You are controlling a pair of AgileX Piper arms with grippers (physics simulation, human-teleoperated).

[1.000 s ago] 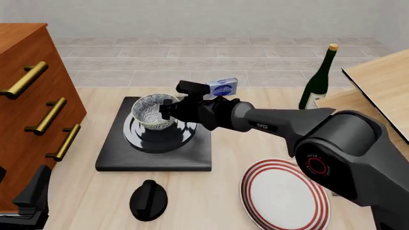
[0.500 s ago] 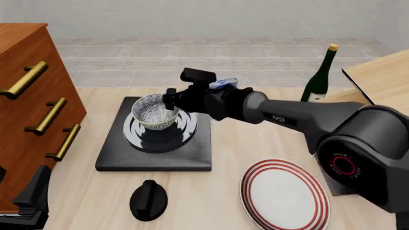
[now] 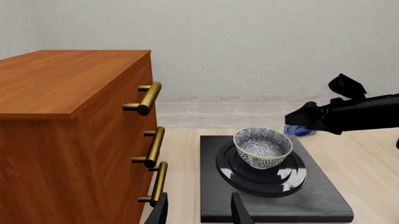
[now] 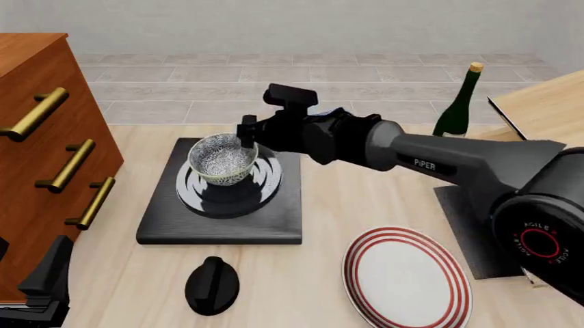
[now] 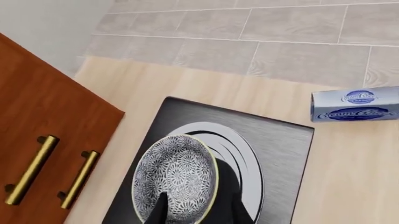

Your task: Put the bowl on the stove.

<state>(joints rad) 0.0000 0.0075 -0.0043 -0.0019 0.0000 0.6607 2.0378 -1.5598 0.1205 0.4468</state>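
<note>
- The right hand (image 4: 246,133) has lifted off the bowl (image 4: 221,159) since a second ago; its fingers (image 5: 163,211) now stand spread, astride the near rim, gripping nothing.
- The bowl rests upright on the stove (image 4: 221,195), on the burner rings.
- The left hand (image 3: 198,211) stays low beside the dresser (image 4: 41,150), fingers apart and empty.
- One plate (image 4: 406,277), one bottle (image 4: 453,113), one knob (image 4: 212,284), one carton (image 5: 355,103).
</note>
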